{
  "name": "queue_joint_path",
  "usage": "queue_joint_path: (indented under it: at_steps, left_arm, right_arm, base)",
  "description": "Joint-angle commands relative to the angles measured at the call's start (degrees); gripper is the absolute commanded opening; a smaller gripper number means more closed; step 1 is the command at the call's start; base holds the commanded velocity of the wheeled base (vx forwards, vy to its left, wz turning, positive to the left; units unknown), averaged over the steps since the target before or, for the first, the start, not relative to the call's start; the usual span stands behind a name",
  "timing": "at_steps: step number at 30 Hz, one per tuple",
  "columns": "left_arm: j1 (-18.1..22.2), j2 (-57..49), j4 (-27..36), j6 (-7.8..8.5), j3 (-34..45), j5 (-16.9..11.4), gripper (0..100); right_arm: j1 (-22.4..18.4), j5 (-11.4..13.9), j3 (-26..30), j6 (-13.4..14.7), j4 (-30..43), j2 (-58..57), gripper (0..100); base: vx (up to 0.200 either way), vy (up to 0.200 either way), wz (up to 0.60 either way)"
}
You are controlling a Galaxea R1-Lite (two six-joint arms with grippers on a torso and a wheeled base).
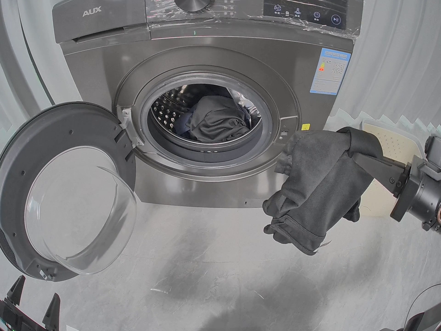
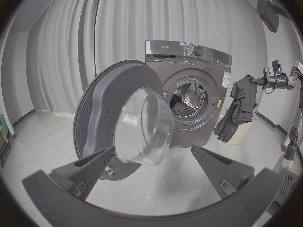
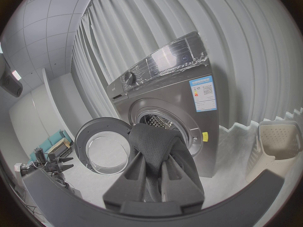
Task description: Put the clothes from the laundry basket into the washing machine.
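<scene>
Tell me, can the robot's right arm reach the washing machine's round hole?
Probably yes. The door is swung wide open to the left, and nothing stands between the right gripper, shut on a dark garment, and the drum opening.

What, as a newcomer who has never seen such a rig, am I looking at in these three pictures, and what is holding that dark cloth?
This is a two-armed robot loading laundry. One picture looks down from a camera on its head. The other two come from cameras on its left and right wrists. In front stands a washing machine with its door swung open, and dark clothes lie in the drum. The right gripper, a two-fingered clamp, is shut on a dark garment. The garment hangs in the air beside the opening, in front of the cream laundry basket, which stands on the floor on the robot's right. The left gripper is open, holds nothing and sits low, facing the door.
</scene>
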Motion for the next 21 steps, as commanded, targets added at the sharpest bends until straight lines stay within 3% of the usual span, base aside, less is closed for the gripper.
queue_joint_path:
  at_steps: [1,17,21]
  left_arm:
    - [-0.01,-0.86,-0.01,0.01,0.92,-0.01,100]
    - [0.08,-0.86,-0.1,0.62,0.92,0.08,100]
    - [0.17,-1.04,-0.18,1.41,1.01,0.34,100]
  right_arm:
    - [0.01,-0.02,-0.01,0.01,-0.01,0.08,0]
    - [0.37,-0.29,-0.89,0.45,-1.94,2.46,0]
    - [3.27,-4.77,-3.35,1.07,-2.56,6.15,0]
  base:
    - [0.0,0.0,0.0]
    - [0.0,0.0,0.0]
    - [0.0,0.0,0.0]
